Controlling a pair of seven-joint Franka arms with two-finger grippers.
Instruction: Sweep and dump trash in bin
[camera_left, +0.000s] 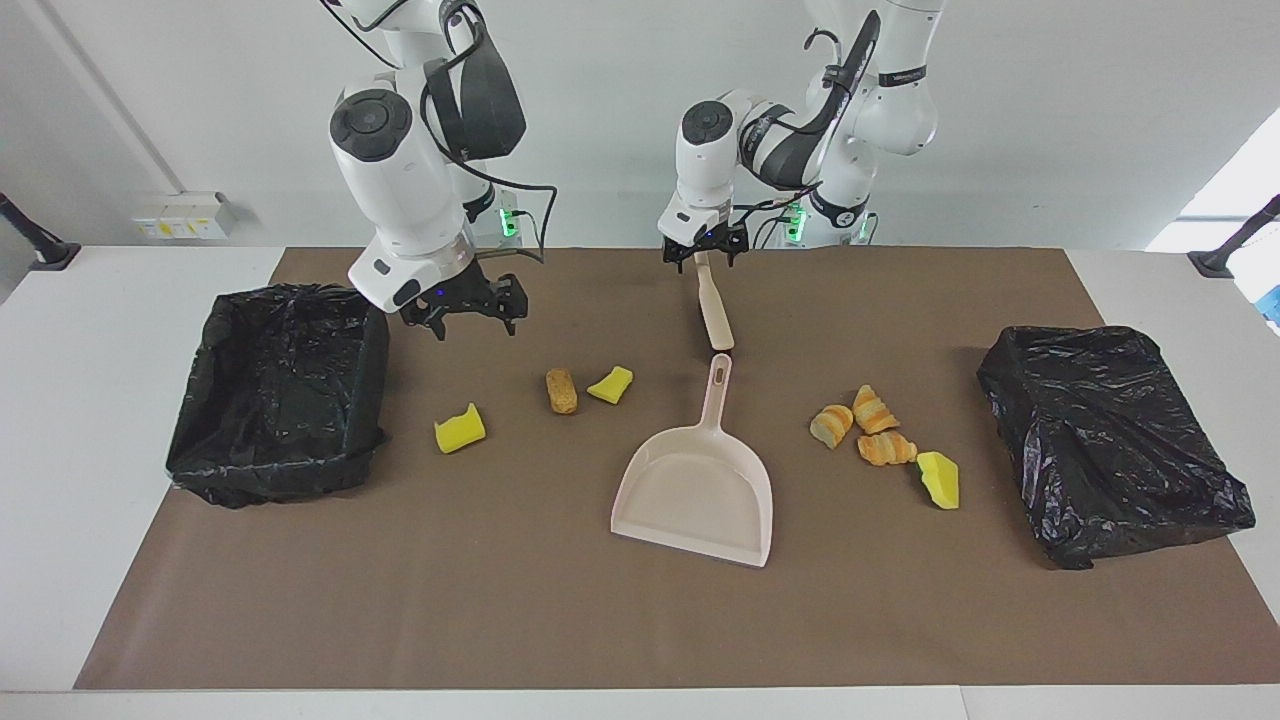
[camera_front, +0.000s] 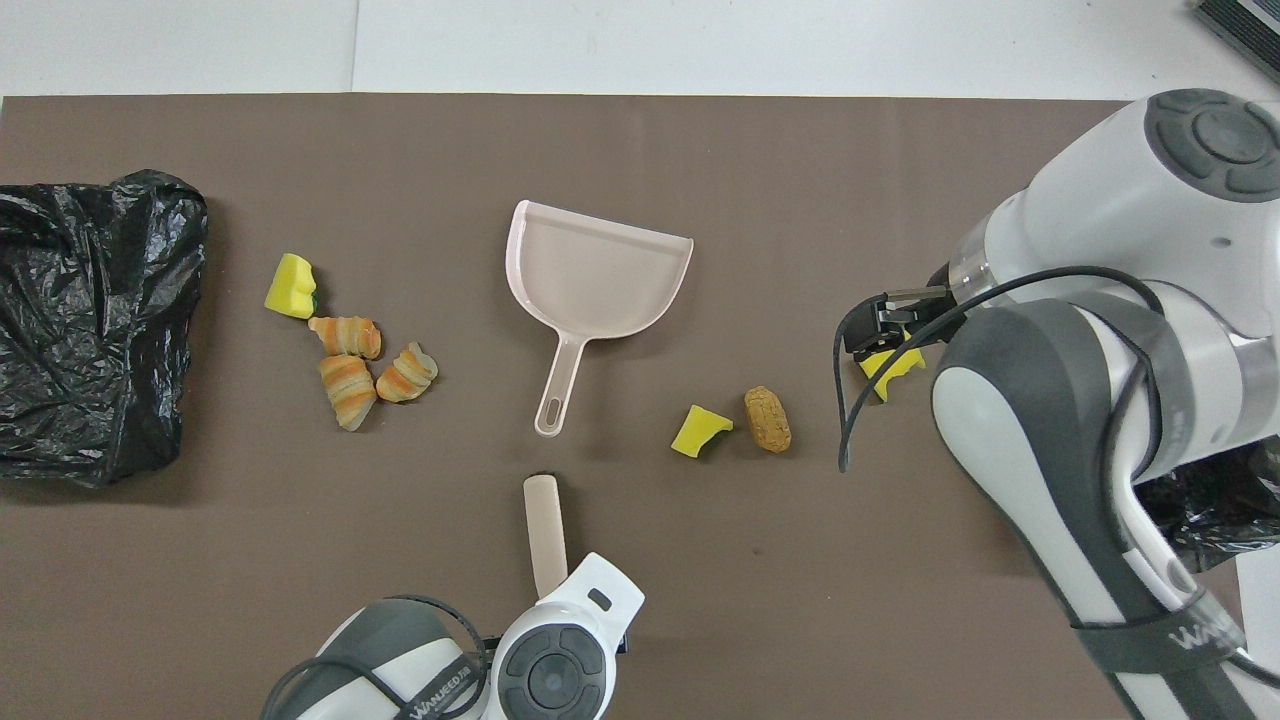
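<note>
The trash lies on the brown mat: a yellow sponge chunk (camera_left: 460, 428), a brown bread roll (camera_left: 561, 390) and a second sponge chunk (camera_left: 611, 384) toward the right arm's end. Three croissant pieces (camera_left: 874, 430) and a yellow sponge chunk (camera_left: 939, 479) lie toward the left arm's end. My left gripper (camera_left: 702, 262) hangs open over the handle end of the beige brush (camera_left: 714, 310). My right gripper (camera_left: 468, 318) is open in the air beside the black-lined bin (camera_left: 280, 390). From overhead the right gripper (camera_front: 880, 330) covers part of a sponge chunk (camera_front: 893, 366).
A beige dustpan (camera_left: 700, 490) lies mid-mat with its handle pointing at the brush head. A second black bag-covered bin (camera_left: 1110, 440) sits at the left arm's end. White table (camera_left: 100, 600) borders the mat.
</note>
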